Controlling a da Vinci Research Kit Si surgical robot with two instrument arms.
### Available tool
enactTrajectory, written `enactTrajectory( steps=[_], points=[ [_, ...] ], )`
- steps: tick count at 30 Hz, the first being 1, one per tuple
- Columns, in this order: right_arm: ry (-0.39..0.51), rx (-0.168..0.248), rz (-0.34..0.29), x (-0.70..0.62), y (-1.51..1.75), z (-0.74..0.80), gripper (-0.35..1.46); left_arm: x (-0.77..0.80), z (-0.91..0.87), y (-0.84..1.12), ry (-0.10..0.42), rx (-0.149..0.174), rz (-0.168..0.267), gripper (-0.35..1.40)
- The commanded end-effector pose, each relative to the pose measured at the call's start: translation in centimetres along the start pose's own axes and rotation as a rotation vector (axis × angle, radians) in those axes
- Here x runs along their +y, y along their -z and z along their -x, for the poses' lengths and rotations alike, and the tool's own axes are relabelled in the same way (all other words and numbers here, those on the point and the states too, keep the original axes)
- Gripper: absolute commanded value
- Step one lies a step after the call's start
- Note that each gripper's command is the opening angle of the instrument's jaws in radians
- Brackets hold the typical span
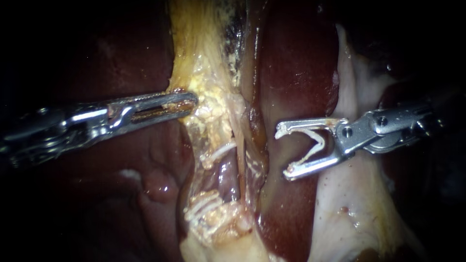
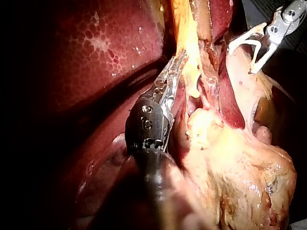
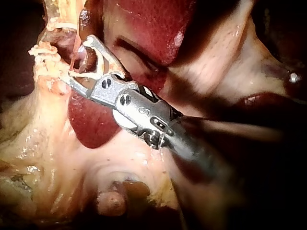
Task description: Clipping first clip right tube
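In the endoscope view, the left instrument (image 1: 191, 101) pinches the yellow tissue (image 1: 208, 80), with its jaws pressed together on it. The right instrument (image 1: 285, 151) has its jaws spread wide and holds a white clip (image 1: 314, 142) between them. It sits just right of the tubes (image 1: 227, 177) in the middle and does not touch them. Which one is the right tube is hard to tell. One tube already has white clips on it.

In the left wrist view, the left instrument (image 2: 175, 63) grips the yellow tissue (image 2: 189, 43). The right instrument (image 2: 240, 60) is far off with its clip (image 2: 257, 48).

In the right wrist view, the right instrument (image 3: 80, 60) is near the stringy tissue (image 3: 45, 50). No tube sits inside the clip (image 3: 96, 64).

The clip looks ready, but moving in and squeezing are not done yet.
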Motion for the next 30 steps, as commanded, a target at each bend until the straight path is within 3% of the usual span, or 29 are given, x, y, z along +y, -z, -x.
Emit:
enactTrajectory(
  steps=[1,7,15,20,30],
  points=[
    [0.002,0.002,-0.011,-0.02,-0.04,0.04,0.60,-0.01,0.01,0.02,0.001,0.001,-0.001,-0.35],
    [-0.027,0.001,-0.061,-0.14,-0.31,0.23,0.59,-0.09,0.22,0.27,0.018,0.009,-0.005,-0.35],
    [-0.146,-0.017,-0.129,-0.28,-0.76,0.56,0.58,-0.17,0.49,0.68,0.007,-0.034,0.000,-0.35],
    [-0.185,-0.029,-0.141,-0.25,-0.92,0.71,0.58,-0.30,0.55,0.82,0.002,-0.047,-0.003,-0.35],
    [-0.192,-0.055,-0.130,-0.07,-1.00,0.89,0.57,-0.49,0.56,0.91,-0.010,-0.055,0.003,-0.35]
  ],
)
